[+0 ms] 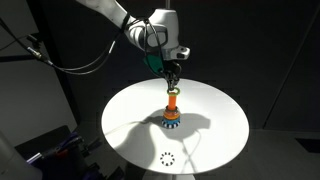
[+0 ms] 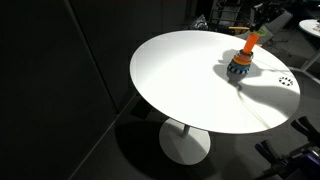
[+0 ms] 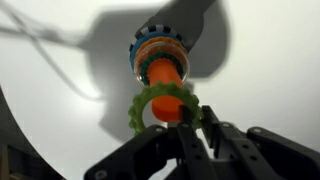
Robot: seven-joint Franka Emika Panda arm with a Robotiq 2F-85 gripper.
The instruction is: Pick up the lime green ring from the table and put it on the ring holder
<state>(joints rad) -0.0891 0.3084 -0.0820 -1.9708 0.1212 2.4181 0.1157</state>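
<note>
Black fingers clamped on one edge of a small, bumpy-rimmed lime green plastic ring point(image 3: 158, 104), the Robotiq gripper point(image 3: 196, 128) hangs directly above the ring holder point(image 3: 160, 62). The holder is a short orange peg rising from a stack of blue, yellow and dark rings on the large round white table point(image 3: 50, 120).

In the wrist view the orange peg shows through the ring's hole just below the fingertips. Whether the ring already encircles the peg's tip cannot be told.

The likely risk is that the ring, held by one side only, sits tilted. A release or descent slightly off-centre could land its rim on the peg top and send it onto the tabletop. Pressing down could also tip the light holder.

In an exterior view the arm point(image 1: 105, 12) reaches in from above and to one side, wrist bent so the tool points straight down. A black-and-white dotted ring point(image 1: 168, 158) lies well apart from the tool.
</note>
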